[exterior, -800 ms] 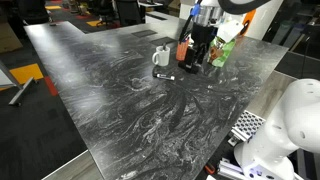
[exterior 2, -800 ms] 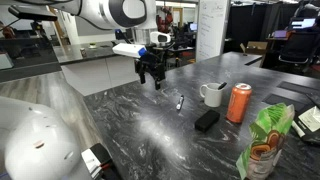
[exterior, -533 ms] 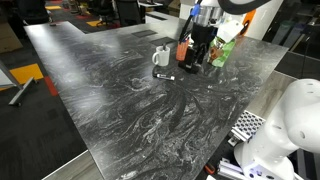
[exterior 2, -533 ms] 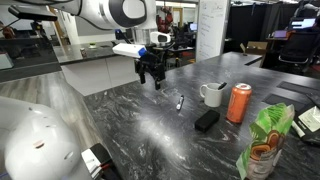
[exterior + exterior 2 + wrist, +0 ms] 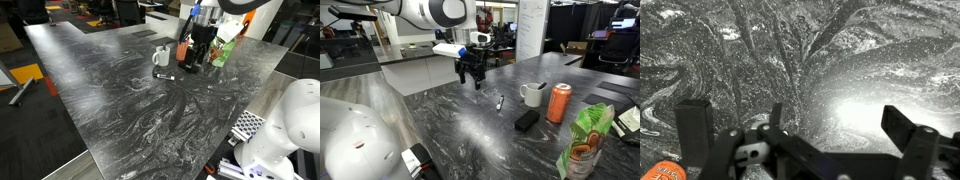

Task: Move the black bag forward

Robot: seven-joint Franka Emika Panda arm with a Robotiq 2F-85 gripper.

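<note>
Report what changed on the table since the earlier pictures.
Nothing visibly changed. The claw stays open and empty in the air; the black bag, white mug, orange can and marker lie where they were.

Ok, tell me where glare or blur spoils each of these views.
Wrist view: a strong white glare patch on the table washes out the marble pattern beyond the open gripper, whose fingers read as dark shapes. In both exterior views, a white rounded housing looms soft and blurred in the foreground. In an exterior view, the black bag looks reasonably sharp under even light.
</note>
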